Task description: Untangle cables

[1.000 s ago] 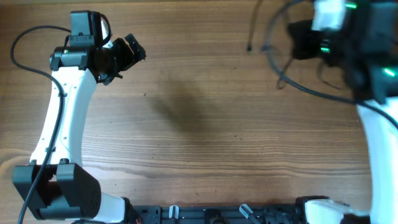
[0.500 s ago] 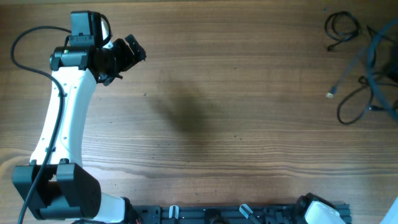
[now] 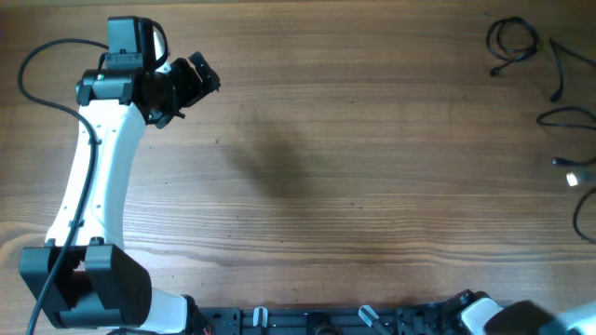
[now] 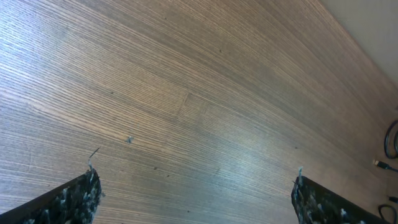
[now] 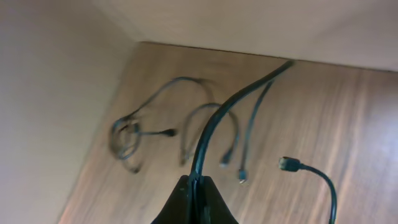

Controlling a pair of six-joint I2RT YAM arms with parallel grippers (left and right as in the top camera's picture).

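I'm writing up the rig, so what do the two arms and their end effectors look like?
Left arm: white links, black joints, a black wire looping alongside. Right arm: only a white part shows. Left end effector and right end effector: both black.

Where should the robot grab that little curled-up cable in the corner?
Pinch the short straight tail poking out of the coiled cable, just behind its plug, coming straight down from above. The tail lies flat and alone on the table; the loops overlap, so grabbing there could catch several strands.
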